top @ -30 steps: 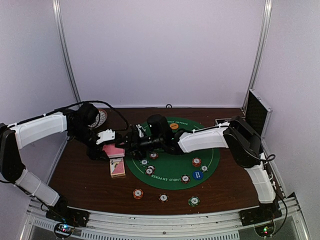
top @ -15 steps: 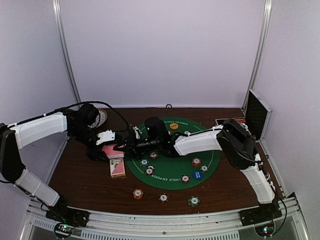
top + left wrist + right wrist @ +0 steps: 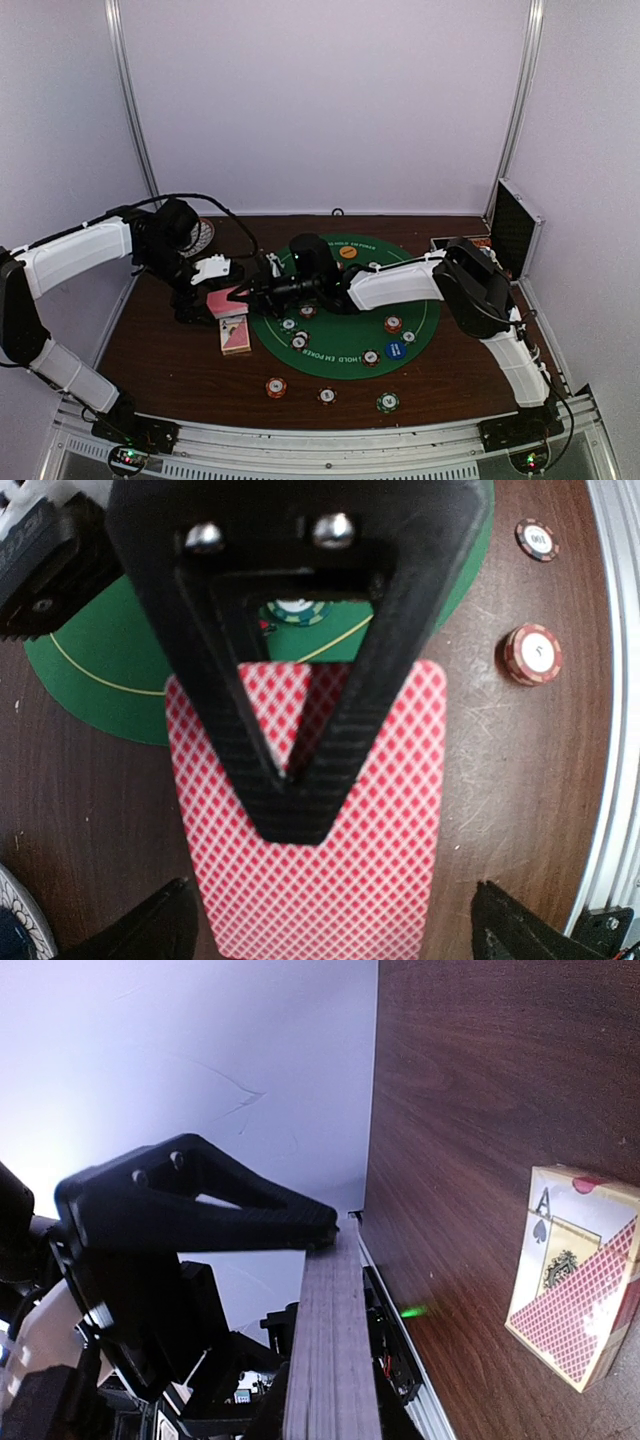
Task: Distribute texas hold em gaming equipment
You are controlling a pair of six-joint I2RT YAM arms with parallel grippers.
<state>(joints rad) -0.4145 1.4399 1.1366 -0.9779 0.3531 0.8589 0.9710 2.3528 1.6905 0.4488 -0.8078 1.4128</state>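
**Top external:** even, diffuse overhead light. White walls (image 3: 330, 100) are bright with a lilac cast. The dark table (image 3: 170, 370) shows only faint shadows. Small detail is soft.

**Left wrist:** pattern on the playing cards (image 3: 320, 880) is sharp. The black finger (image 3: 300, 770) close to the lens is slightly soft. There is glare on the metal rail (image 3: 615, 680).

**Right wrist:** backlit, with the wall blown out and the finger in silhouette. Card edges near the lens are blurred. The card box (image 3: 575, 1270) is in focus.

I see: dark wood table (image 3: 160, 370) | green round mat (image 3: 345, 335) at centre | card box (image 3: 235, 335) just beside mat's left edge | three chips (image 3: 327, 396) on bare wood near front
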